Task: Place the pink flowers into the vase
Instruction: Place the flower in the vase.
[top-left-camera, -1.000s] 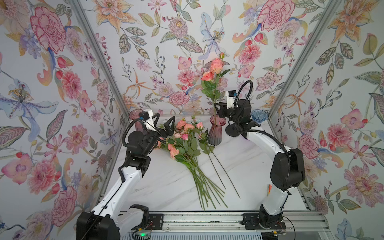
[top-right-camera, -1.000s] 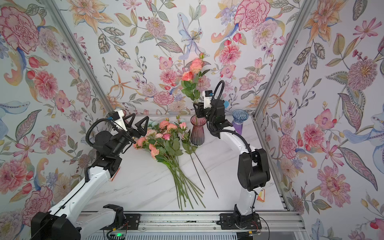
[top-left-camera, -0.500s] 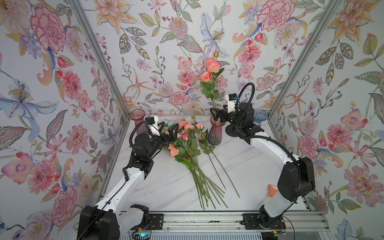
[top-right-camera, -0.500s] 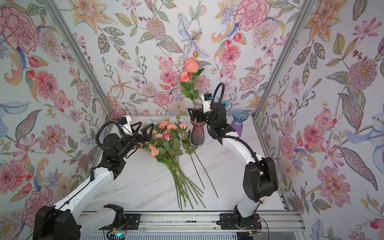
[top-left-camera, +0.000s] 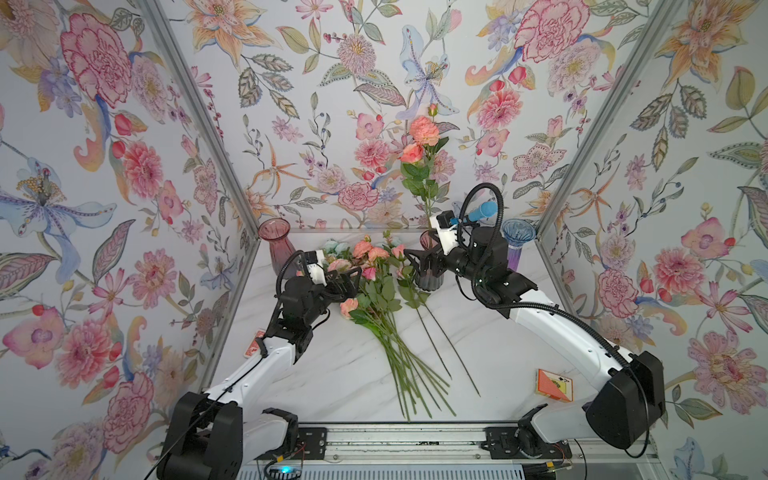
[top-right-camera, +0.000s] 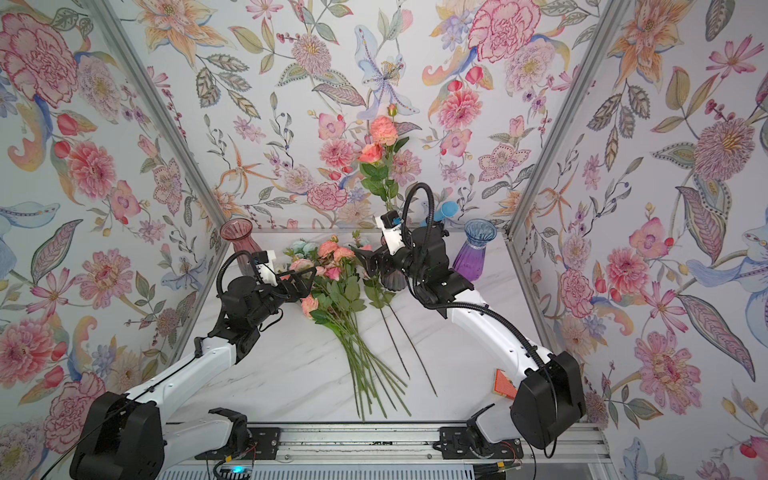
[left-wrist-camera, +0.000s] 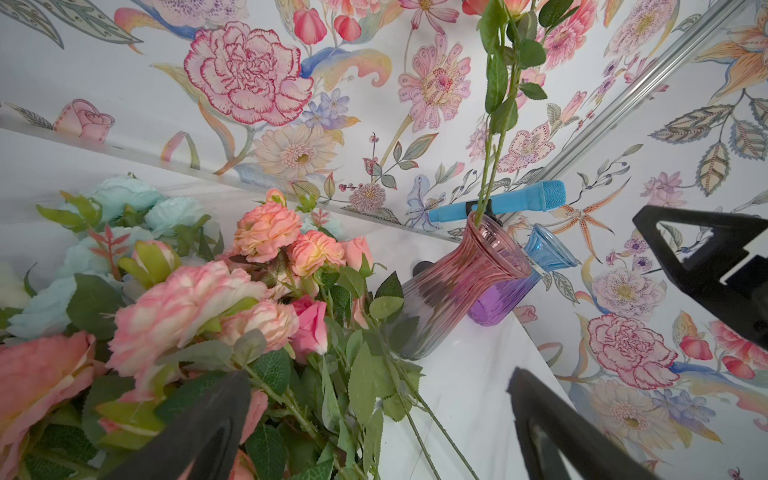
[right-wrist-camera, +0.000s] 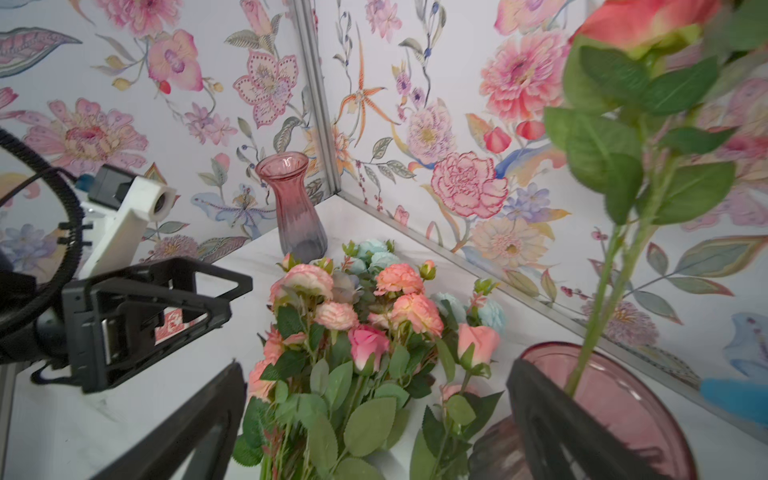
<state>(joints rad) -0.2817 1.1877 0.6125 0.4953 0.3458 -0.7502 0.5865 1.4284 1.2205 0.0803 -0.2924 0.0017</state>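
Pink flowers (top-left-camera: 376, 254) lie in a loose bunch at the middle of the counter (top-left-camera: 332, 374), heads toward the back wall and stems fanned toward my base. At far left a spare pink vase (top-left-camera: 272, 249) stands in the back corner, and a red card (top-left-camera: 253, 350) lies beside my left arm. My left tool (top-left-camera: 347, 284) hovers with its jaws wide apart, gripping nothing, right at the bunch's left edge. Pale blue flowers (top-left-camera: 337, 246) crowd just behind the pink heads, touching them. Two thin stems (top-left-camera: 440, 332) lie a little apart on the bunch's right. Just right of the heads stands the vase (top-left-camera: 432, 283), upright, with two pink stems (top-left-camera: 420, 174) already in it. My right tool (top-left-camera: 417, 262), jaws apart and holding nothing, sits between the bunch and the vase, covering the vase's near side. Behind my right arm stands a blue-and-purple vase (top-left-camera: 515, 249), with a blue microphone-like rod (top-left-camera: 482, 211) above it. An orange card (top-left-camera: 555, 384) rests at front right.
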